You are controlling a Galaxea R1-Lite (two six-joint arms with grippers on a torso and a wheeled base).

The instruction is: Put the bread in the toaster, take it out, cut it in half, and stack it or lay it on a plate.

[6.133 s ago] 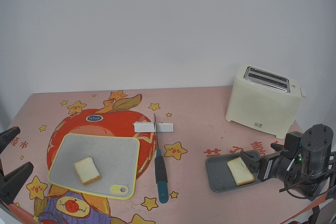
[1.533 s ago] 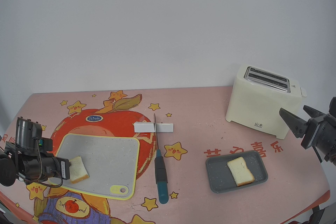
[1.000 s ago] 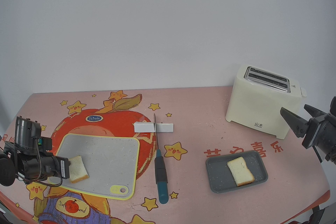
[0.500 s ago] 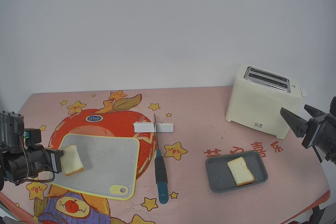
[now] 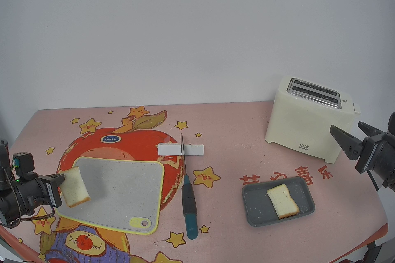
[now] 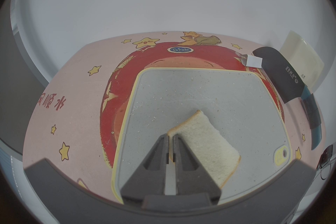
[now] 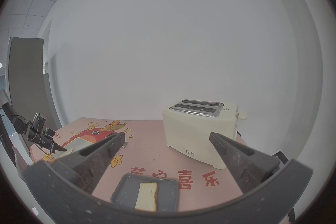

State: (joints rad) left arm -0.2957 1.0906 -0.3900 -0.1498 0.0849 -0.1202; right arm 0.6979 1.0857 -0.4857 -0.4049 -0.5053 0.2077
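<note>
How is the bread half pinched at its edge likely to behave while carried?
The bread half looks unbent above the cutting board, so it is probably stiff and light. The left gripper pinches only one edge, so it may tear or crumble there.

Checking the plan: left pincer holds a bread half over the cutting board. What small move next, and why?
Probably carry it right, toward the grey plate: the left pincer grips the bread half clear of the cutting board, and the other half already lies there.
</note>
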